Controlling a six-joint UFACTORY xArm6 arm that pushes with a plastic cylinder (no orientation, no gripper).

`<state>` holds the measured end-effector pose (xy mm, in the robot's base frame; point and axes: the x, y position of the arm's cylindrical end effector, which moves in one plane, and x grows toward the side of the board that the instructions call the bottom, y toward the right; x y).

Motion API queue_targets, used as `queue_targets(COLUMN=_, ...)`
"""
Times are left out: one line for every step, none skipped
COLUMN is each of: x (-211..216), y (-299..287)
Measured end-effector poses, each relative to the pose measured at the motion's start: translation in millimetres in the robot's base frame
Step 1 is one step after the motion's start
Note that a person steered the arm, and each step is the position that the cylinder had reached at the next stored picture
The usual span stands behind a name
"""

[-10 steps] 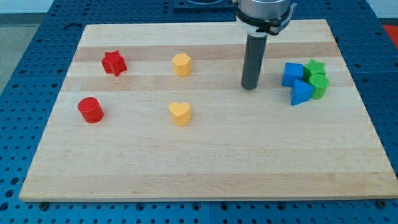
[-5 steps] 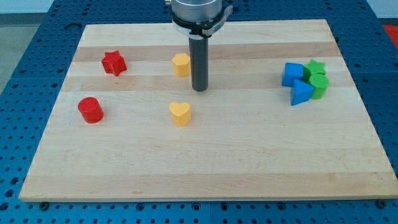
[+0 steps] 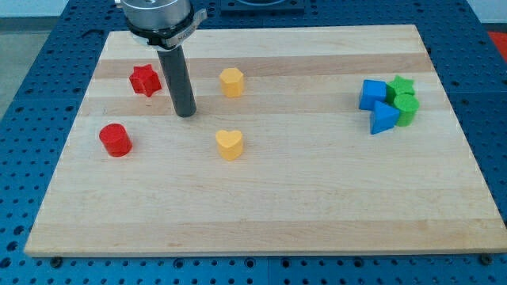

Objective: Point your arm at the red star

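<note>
Camera view, the only one we get: my tip [image 3: 185,115] sits on the table [image 3: 261,222] just to the right of and below the red star [image 3: 145,80], near it but not touching. The star lies toward the view's top left. No pincer on this rig, just a bare rod, so nothing is gripped. Below the star, the red cylinder [image 3: 116,140]. To the tip's right, the yellow hexagon-like block [image 3: 231,81] and yellow heart [image 3: 230,145], both apart from it. Far right, a tight cluster: blue cube [image 3: 371,94], blue triangle [image 3: 383,118], green star [image 3: 402,85], green cylinder [image 3: 406,109]. Judging by position, the pointing looks nearly done.
</note>
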<state>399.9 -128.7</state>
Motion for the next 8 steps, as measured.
queue_targets(x=3, y=-37)
queue_targets(x=6, y=-64)
queue_targets(x=-2, y=-99)
queue_targets(x=-15, y=-128)
queue_targets(x=-89, y=-134)
queue_targets(x=-100, y=-134)
queue_targets(x=-100, y=-114)
queue_targets(x=-99, y=-91)
